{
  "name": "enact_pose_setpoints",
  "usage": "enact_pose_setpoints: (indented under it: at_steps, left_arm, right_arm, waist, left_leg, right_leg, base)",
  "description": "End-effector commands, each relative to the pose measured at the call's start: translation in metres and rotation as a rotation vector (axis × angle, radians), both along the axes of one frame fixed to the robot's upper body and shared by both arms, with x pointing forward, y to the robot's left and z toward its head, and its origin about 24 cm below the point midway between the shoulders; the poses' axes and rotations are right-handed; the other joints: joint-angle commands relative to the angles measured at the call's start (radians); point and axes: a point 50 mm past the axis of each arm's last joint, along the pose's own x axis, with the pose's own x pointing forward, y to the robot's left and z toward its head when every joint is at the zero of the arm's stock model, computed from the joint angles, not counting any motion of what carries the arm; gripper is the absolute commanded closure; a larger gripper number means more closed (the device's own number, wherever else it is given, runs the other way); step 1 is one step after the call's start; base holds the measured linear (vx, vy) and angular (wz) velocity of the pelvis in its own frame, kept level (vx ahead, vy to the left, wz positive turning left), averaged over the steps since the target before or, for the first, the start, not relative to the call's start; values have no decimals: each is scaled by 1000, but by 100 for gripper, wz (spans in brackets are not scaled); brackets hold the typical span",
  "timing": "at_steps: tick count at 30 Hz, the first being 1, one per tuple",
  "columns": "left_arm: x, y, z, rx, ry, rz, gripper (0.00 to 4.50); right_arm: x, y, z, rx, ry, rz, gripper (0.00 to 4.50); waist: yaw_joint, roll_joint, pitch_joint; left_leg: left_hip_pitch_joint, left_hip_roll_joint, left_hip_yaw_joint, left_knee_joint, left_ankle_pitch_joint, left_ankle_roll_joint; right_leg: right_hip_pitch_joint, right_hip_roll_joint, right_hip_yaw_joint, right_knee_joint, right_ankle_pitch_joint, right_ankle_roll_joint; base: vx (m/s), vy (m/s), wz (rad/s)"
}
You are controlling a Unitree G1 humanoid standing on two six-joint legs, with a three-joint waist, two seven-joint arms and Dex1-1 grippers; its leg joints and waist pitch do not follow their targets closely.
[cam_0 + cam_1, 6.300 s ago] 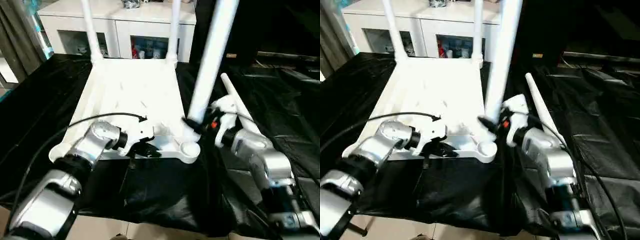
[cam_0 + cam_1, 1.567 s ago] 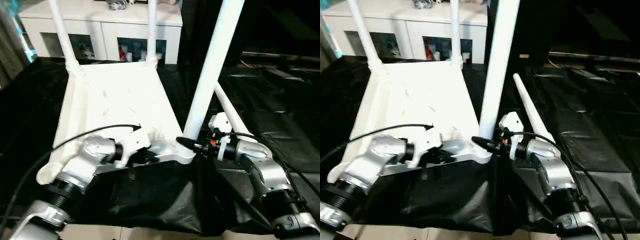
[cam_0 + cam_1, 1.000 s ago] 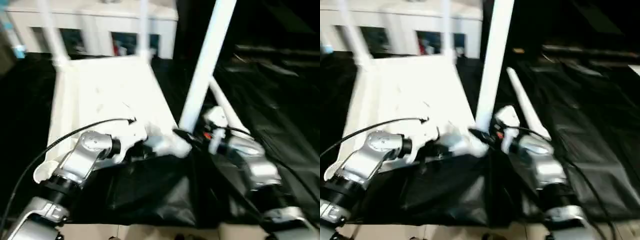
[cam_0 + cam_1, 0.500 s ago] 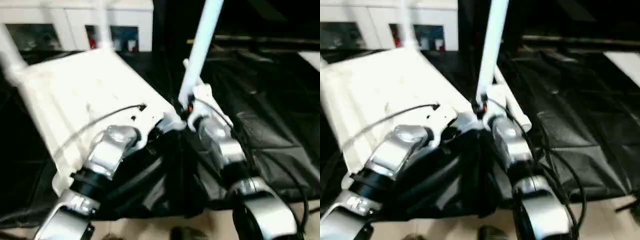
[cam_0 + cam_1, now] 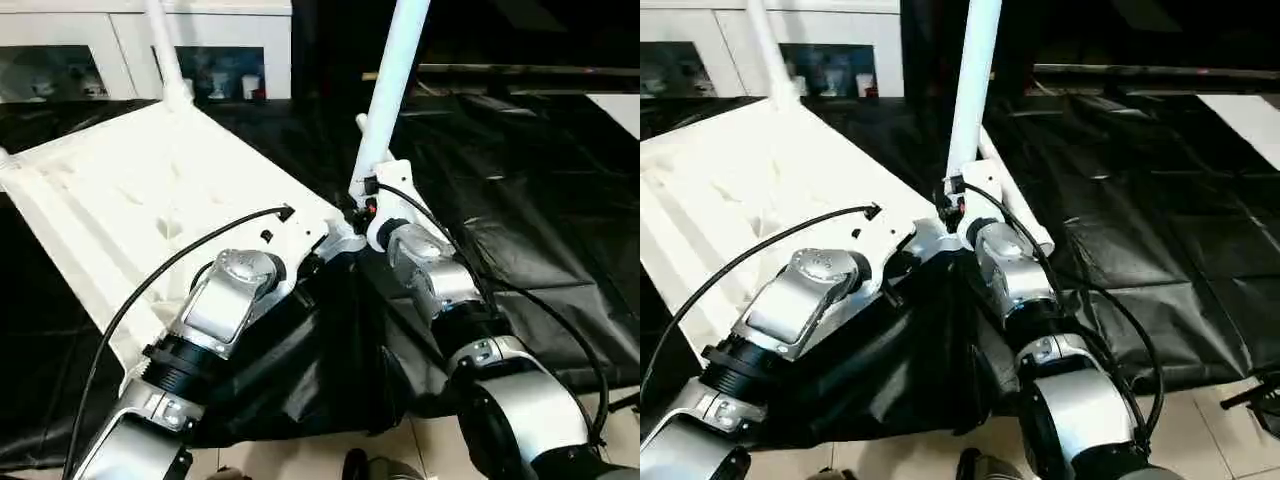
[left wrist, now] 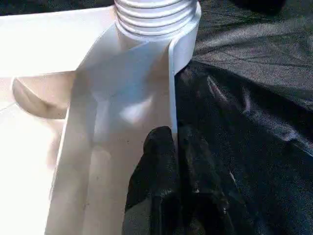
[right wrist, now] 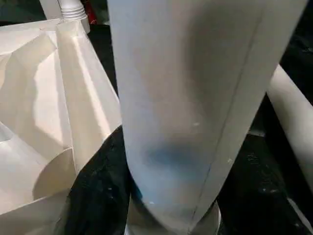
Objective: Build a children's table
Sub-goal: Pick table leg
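The children's table top [image 5: 150,190] lies upside down on black cloth, turned at an angle to me. One white leg [image 5: 160,45] stands in its far corner. At the near right corner my right gripper [image 5: 362,205] is shut on the base of another upright leg [image 5: 395,90]; a black finger [image 7: 93,196] presses its side. My left gripper [image 5: 312,262] is shut on the table top's thin rim [image 6: 170,98] just below that corner's socket, where the leg's threaded end [image 6: 156,14] sits. A loose leg [image 7: 293,112] lies on the cloth behind the right gripper.
A white cabinet [image 5: 230,20] with glass-fronted compartments stands behind the table. Black cloth [image 5: 520,180] covers the work surface and hangs over its front edge; pale floor tiles [image 5: 330,455] show below. A black cable [image 5: 150,280] loops over my left forearm.
The view has swung and tilted. The table top now lies turned against the cabinet, its held corner further from me. Both grips are unchanged.
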Motion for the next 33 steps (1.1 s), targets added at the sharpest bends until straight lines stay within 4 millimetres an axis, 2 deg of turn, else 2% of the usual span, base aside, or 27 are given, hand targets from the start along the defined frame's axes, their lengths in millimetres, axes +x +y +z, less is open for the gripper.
enact_pose_setpoints:
  at_steps: [1, 6, 7, 9, 10, 12, 16, 17, 18, 19, 20, 21, 23, 24, 25, 27, 28, 30, 31, 32, 33]
  left_arm:
    - [6, -1, 25, 6, -119, -5, 450]
    - [6, -3, 26, -4, -122, -13, 450]
    - [6, -3, 26, -5, -122, -13, 450]
    - [5, -2, 26, -6, -122, -12, 450]
    - [5, -2, 25, -7, -123, -11, 450]
    - [5, -1, 25, -9, -125, -9, 450]
    - [4, 2, 25, -12, -130, -5, 450]
    - [4, 2, 25, -14, -133, -5, 450]
    - [4, 3, 25, -14, -134, -6, 450]
    - [3, 3, 26, -16, -136, -10, 450]
    - [3, 3, 26, -16, -137, -11, 450]
    - [3, 3, 27, -19, -150, -26, 450]
    - [3, 3, 27, -20, -156, -32, 450]
    - [3, 3, 27, -19, -163, -39, 450]
    - [2, 4, 27, -18, -174, -59, 450]
    - [2, 4, 27, -17, -181, -72, 450]
    - [1, 5, 26, -15, -187, -91, 450]
    - [-1, 8, 24, -18, -183, -101, 450]
    - [-2, 10, 22, -21, -178, -98, 450]
    - [-2, 10, 22, -22, -178, -97, 450]
    - [-3, 16, 19, -43, -167, -86, 450]
  right_arm:
    - [-30, -5, -71, -66, 336, 18, 261]
    - [-28, -2, -67, -99, 300, 71, 261]
    - [-28, -2, -66, -89, 295, 71, 226]
    - [-27, -1, -64, -85, 286, 77, 191]
    - [-26, -1, -62, -82, 276, 83, 188]
    - [-24, 1, -58, -72, 256, 97, 170]
    - [-23, 2, -55, -64, 235, 118, 125]
    - [-22, 2, -53, -63, 226, 126, 125]
    - [-22, 2, -53, -61, 222, 128, 115]
    - [-22, 2, -51, -54, 209, 137, 105]
    - [-21, 2, -51, -52, 208, 139, 97]
    - [-21, 2, -48, -35, 185, 160, 82]
    - [-20, 2, -46, -25, 169, 170, 77]
    - [-20, 1, -44, -16, 157, 179, 58]
    - [-19, -1, -41, -8, 125, 190, 46]
    - [-19, -3, -38, -3, 103, 196, 32]
    - [-19, -6, -35, 1, 71, 206, 24]
    - [-19, -12, -29, 5, 26, 233, 24]
    - [-20, -14, -27, 6, 10, 248, 24]
    - [-21, -14, -27, 7, 8, 250, 24]
    - [-27, -25, -20, 22, -29, 313, 24]
  waist:
    - [0, 19, -49]
    - [0, 18, -55]
    - [0, 15, -58]
    - [2, 16, -60]
    - [2, 16, -63]
    - [7, 11, -69]
    - [13, 9, -80]
    - [16, 9, -84]
    - [18, 3, -90]
    - [23, 2, -93]
    - [23, 2, -93]
    - [22, -3, -93]
    - [27, -2, -94]
    - [27, -1, -98]
    - [31, -3, -107]
    - [41, -6, -115]
    - [42, -3, -118]
    - [51, -6, -130]
    - [52, -6, -133]
    - [53, -7, -132]
    - [58, -4, -129]
  left_leg:
    - [4, 30, -11, -82, -451, -8]
    - [5, 32, -9, -79, -426, -6]
    - [5, 32, -8, -79, -419, -5]
    - [2, 33, -6, -79, -391, -3]
    - [2, 34, -6, -78, -382, -3]
    - [-5, 33, 0, -76, -319, 3]
    - [-9, 32, 5, -73, -257, 10]
    - [-11, 34, 8, -71, -228, 12]
    - [-17, 34, 10, -70, -190, 16]
    - [-12, 35, 16, -69, -175, 19]
    - [-12, 35, 16, -69, -175, 19]
    - [-10, 31, 22, -67, -208, 23]
    - [-8, 29, 25, -62, -215, 22]
    - [-10, 29, 26, -61, -202, 23]
    - [-18, 30, 27, -58, -149, 31]
    - [-22, 28, 33, -50, -49, 60]
    - [-22, 28, 33, -48, -29, 67]
    - [-30, 21, 36, -35, 75, 108]
    - [-31, 22, 35, -32, 102, 121]
    - [-35, 20, 36, -28, 125, 147]
    - [-36, 18, 36, -26, 111, 167]
  right_leg:
    - [35, -86, 54, -92, -509, -50]
    - [37, -86, 56, -90, -493, -60]
    - [38, -87, 57, -89, -487, -64]
    - [40, -87, 61, -83, -456, -84]
    - [41, -88, 63, -80, -448, -91]
    - [46, -89, 70, -73, -404, -110]
    - [50, -87, 74, -66, -386, -116]
    - [51, -87, 76, -60, -348, -129]
    - [56, -84, 78, -51, -313, -142]
    - [48, -82, 81, -50, -310, -152]
    - [48, -82, 81, -50, -310, -152]
    - [40, -75, 84, -50, -354, -153]
    - [33, -76, 90, -51, -377, -150]
    - [36, -77, 91, -48, -360, -153]
    - [44, -75, 94, -35, -291, -165]
    - [43, -69, 100, -11, -149, -205]
    - [44, -68, 101, -4, -119, -219]
    - [52, -64, 103, 18, 36, -254]
    - [50, -64, 103, 26, 78, -267]
    - [48, -60, 103, 30, 118, -280]
    - [53, -58, 101, 23, 104, -271]
  base:
    - [0, 0, 0]
    - [0, 0, 0]
    - [0, 0, 0]
    - [0, 0, 0]
    - [0, 0, 0]
    - [0, 0, 0]
    - [0, 0, 0]
    - [0, 0, 0]
    - [0, 0, 0]
    - [0, 0, 0]
    - [0, 0, 0]
    - [0, 0, 0]
    - [30, -22, 2]
    - [0, 0, 0]
    - [0, 0, 0]
    - [0, 0, 0]
    - [0, 0, 0]
    - [0, 0, 0]
    - [0, 0, 0]
    - [0, 0, 0]
    - [0, 0, 0]
